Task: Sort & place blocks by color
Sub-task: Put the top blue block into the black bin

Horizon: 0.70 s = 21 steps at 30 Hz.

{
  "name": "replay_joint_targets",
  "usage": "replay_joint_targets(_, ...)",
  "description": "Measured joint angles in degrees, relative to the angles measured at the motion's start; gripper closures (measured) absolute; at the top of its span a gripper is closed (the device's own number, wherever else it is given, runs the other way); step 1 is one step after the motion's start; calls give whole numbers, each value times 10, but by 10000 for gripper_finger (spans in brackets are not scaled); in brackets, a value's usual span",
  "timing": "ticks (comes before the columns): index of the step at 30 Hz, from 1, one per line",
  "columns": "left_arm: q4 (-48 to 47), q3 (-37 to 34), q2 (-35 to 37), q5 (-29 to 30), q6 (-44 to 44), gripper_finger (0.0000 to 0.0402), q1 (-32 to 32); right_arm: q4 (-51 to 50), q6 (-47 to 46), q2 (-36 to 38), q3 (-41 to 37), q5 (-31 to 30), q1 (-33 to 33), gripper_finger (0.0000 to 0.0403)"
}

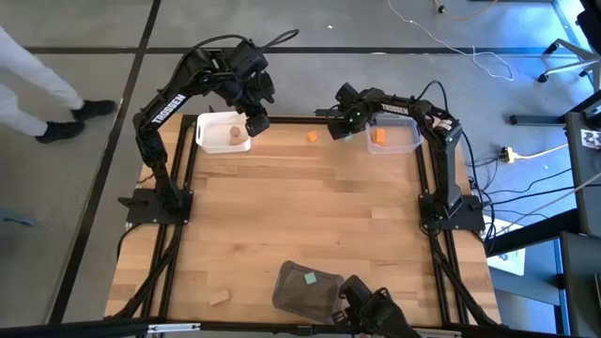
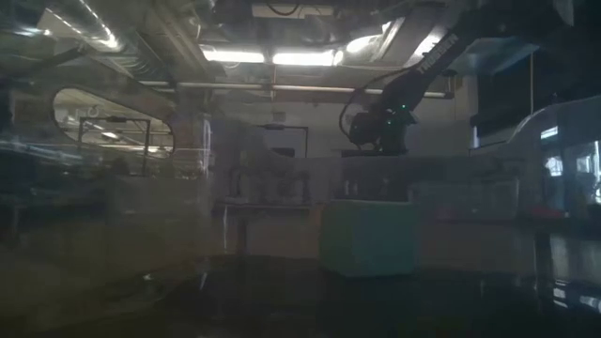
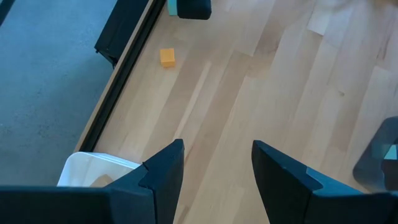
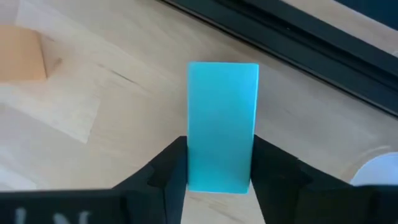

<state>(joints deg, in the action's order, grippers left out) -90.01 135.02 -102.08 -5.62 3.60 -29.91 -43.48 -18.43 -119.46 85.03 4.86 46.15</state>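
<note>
White tray (image 1: 208,143) at table's far left corner, holding a pale wood block (image 1: 234,136). Left gripper (image 1: 255,123) just beside that tray, jaws apart, empty. Orange block (image 1: 312,137) loose on table between arms. Right gripper (image 4: 219,163) near clear tray (image 1: 409,143), jaws closed on teal bar (image 4: 222,124). Orange block (image 1: 379,136) inside clear tray. Dark tray (image 1: 293,291) at near edge, teal block (image 1: 310,278) inside.

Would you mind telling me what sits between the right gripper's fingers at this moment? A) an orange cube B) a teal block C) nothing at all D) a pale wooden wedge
B: in the right wrist view a teal block stands between the fingers of the right gripper, both touching its sides.
</note>
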Motion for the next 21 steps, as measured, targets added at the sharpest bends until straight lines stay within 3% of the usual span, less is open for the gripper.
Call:
replay_joint_targets(11,0,0,0,0,0,222,0,-8,30,2,2,3,0,268)
replay_joint_targets(21,0,0,0,0,0,222,0,-119,62,1,92,0,-3,268)
